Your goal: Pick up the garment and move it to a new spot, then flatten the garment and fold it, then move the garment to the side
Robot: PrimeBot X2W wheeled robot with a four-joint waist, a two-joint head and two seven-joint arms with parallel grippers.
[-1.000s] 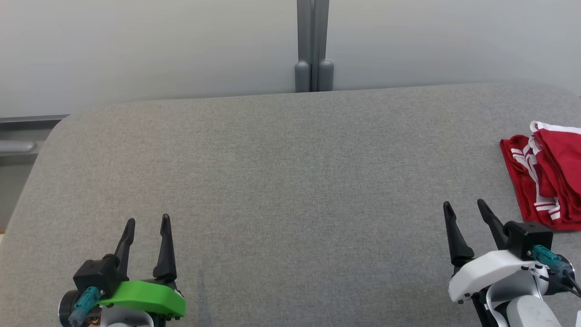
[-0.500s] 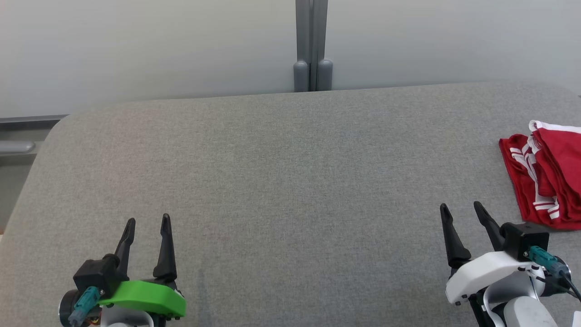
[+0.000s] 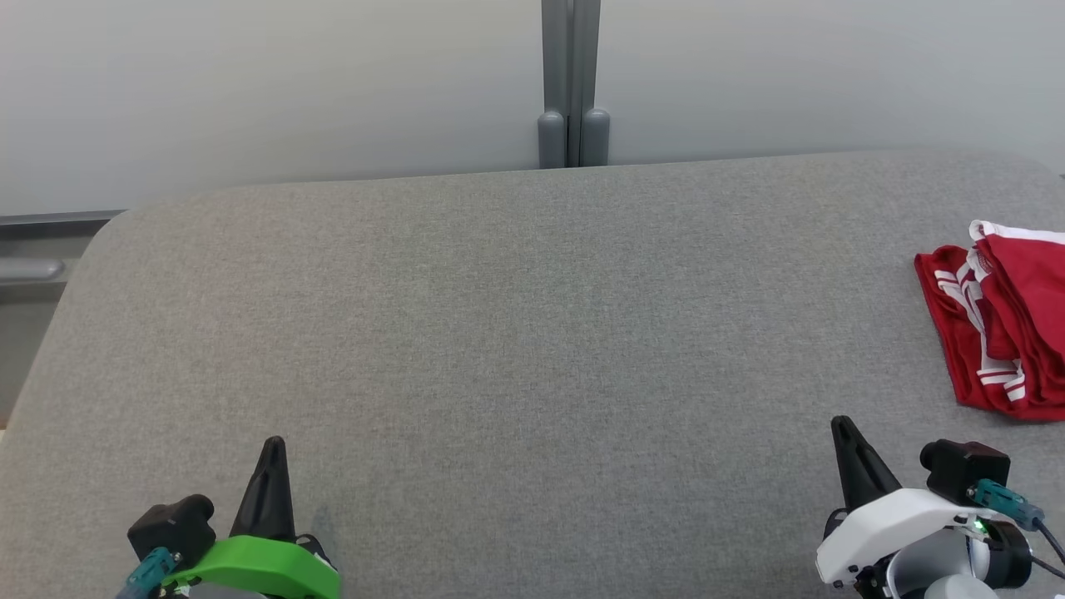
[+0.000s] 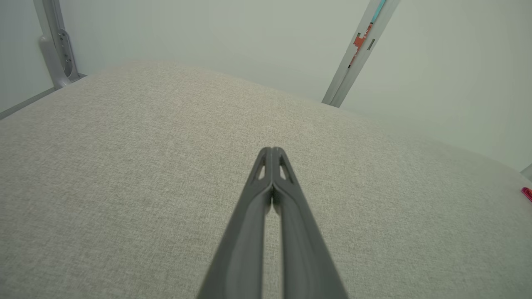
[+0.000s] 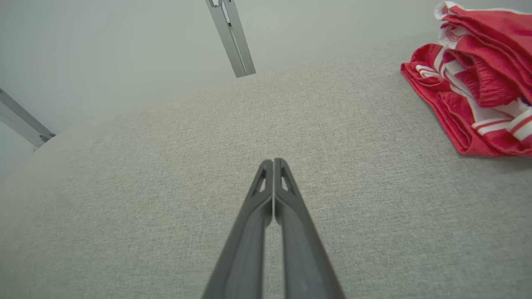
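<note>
The garment (image 3: 1007, 320) is a red piece with white stripes, lying folded in a stack at the far right edge of the grey padded table (image 3: 532, 333); the right wrist view has it at the upper right (image 5: 474, 91). My right gripper (image 3: 842, 426) sits at the lower right, shut with nothing in it, a short way left of and nearer than the garment; its fingers meet tip to tip (image 5: 273, 160). At the lower left my left gripper (image 3: 273, 443) is shut and empty, tips pressed together (image 4: 272, 148) above bare fabric.
A grey post (image 3: 572, 83) stands against the pale wall behind the table's far edge. The table's rounded left corner (image 3: 108, 233) drops off toward a grey rail (image 3: 33, 268). A sliver of red shows at the right edge of the left wrist view (image 4: 527, 192).
Both grippers have shut from open and have drawn back toward the bottom of the head view. The garment has not moved.
</note>
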